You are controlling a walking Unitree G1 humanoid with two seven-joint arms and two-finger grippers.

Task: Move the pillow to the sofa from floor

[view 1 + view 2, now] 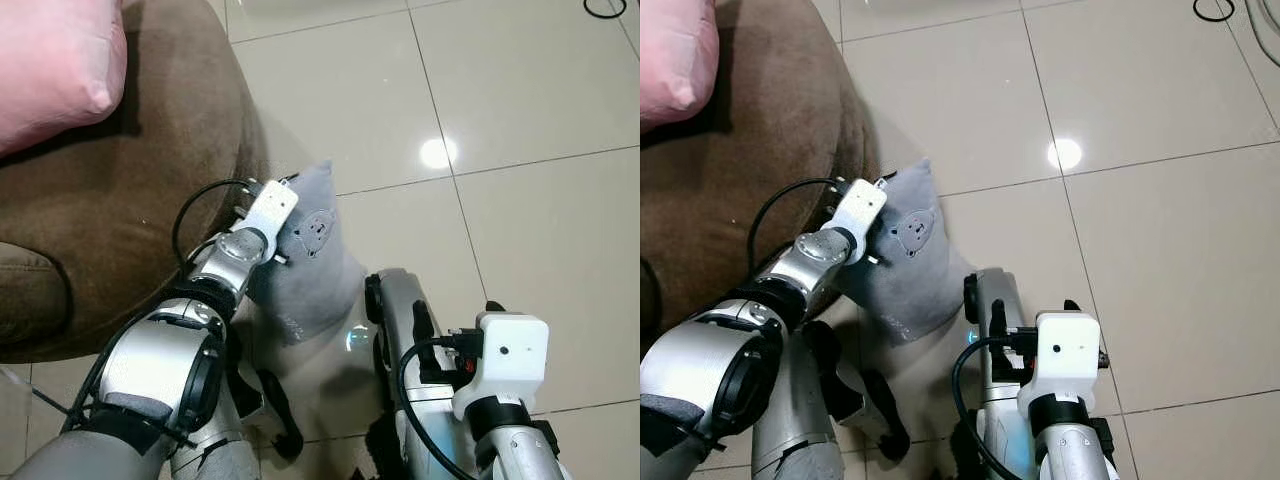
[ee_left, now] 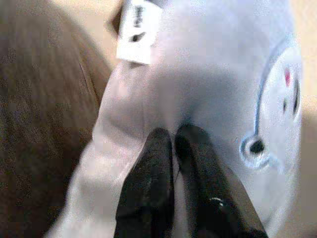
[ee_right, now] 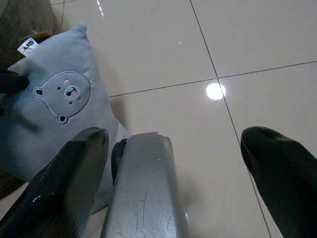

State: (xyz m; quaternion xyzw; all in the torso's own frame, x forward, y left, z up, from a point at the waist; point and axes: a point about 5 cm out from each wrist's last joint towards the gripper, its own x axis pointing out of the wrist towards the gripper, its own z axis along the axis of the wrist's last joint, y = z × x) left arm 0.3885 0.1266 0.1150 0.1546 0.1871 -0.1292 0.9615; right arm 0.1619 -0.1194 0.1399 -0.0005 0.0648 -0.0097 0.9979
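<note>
1. Brown sofa (image 1: pixel 130 190) at the robot's left, rounded edge curving down toward the cream tiled floor (image 1: pixel 520 90).
2. Pink cushion (image 1: pixel 55 65) lying on the sofa seat, at the far left corner of the head views, well apart from the grey pillow.
3. Bright lamp glare (image 1: pixel 437 153) on the tiles, beyond the pillow and to its right.
4. Thin black ring (image 1: pixel 1212 9) lying on the floor far off to the right.
5. Robot's own silver leg (image 3: pixel 146 188) standing just beside the pillow's lower corner, between pillow and right arm.
6. Grey pillow (image 1: pixel 902 262) with an embroidered bear face (image 3: pixel 65 94), propped upright against the sofa's side, lower edge near the floor, white label (image 2: pixel 139 29) at its top corner next to the brown fabric.
7. Left claw (image 2: pixel 174 141) pressed into the pillow's upper edge on the sofa side; black fingers (image 2: pixel 153 168) clenched tight together on a pinch of grey cloth, fabric creased around the tips.
8. White wrist housing (image 1: pixel 270 210) of the left arm lying over the pillow's top left corner.
9. Right claw (image 3: pixel 173 148) hanging above the floor, to the pillow's right, fingers spread wide, touching nothing.
</note>
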